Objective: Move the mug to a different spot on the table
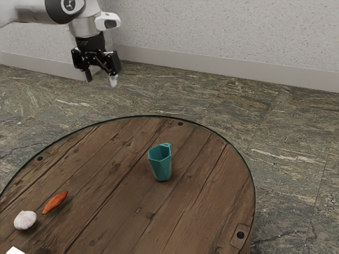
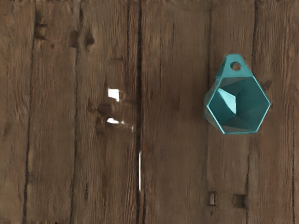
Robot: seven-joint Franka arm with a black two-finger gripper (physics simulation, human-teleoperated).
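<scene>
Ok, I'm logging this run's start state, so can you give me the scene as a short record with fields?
table: round, dark wooden planks
mug: teal, faceted, upright, empty, near the table's middle
gripper: open, high above the table, apart from the mug
other items: orange piece and white lump, side by side at the exterior view's left
task state: mug not yet grasped

Table [image 1: 201,185], small white thing [image 1: 10,250]: partly beyond exterior view's lower edge
</scene>
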